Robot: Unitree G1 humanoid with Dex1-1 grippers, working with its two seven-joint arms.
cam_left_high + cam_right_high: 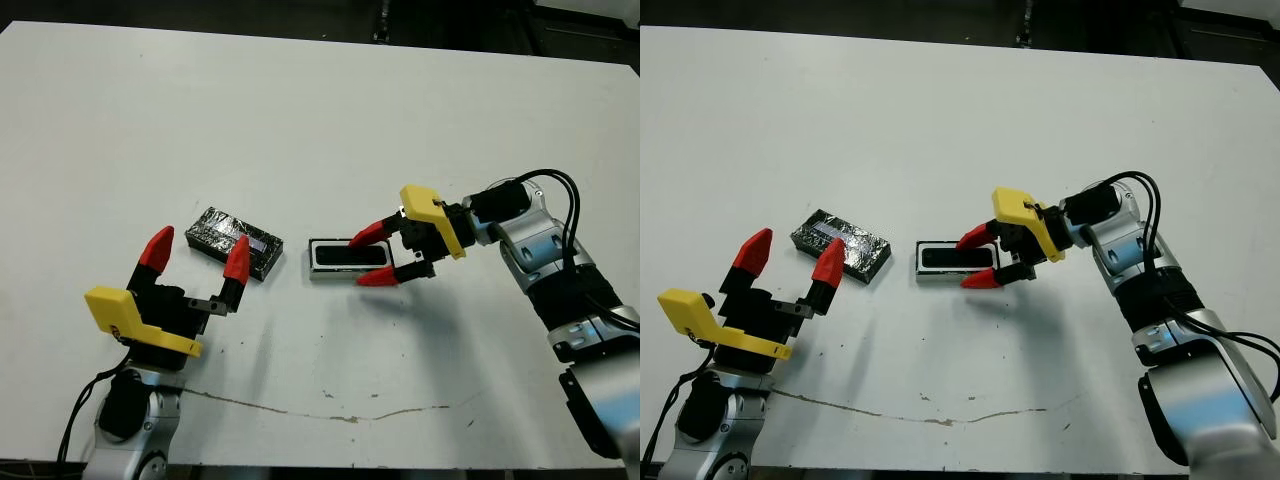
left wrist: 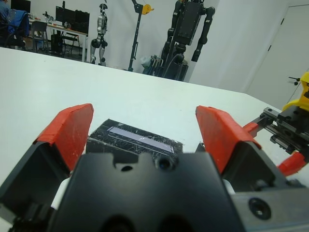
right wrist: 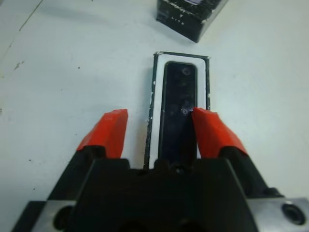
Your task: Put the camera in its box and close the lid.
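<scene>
Nearest me, my left gripper [image 1: 196, 258] hangs with fingers spread wide, empty, just short of the one lid [image 1: 234, 242], which lies on the table [image 1: 320, 120]. Beside the lid sits the one box [image 1: 318, 258], the single camera [image 1: 350, 258] lying inside. My right gripper [image 1: 372, 256] is parted over the box's near end, gripping nothing.

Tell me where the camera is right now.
The camera lies flat inside the white box near the table's middle, just right of the black lid. The right pincer is open at the box's right end.
</scene>
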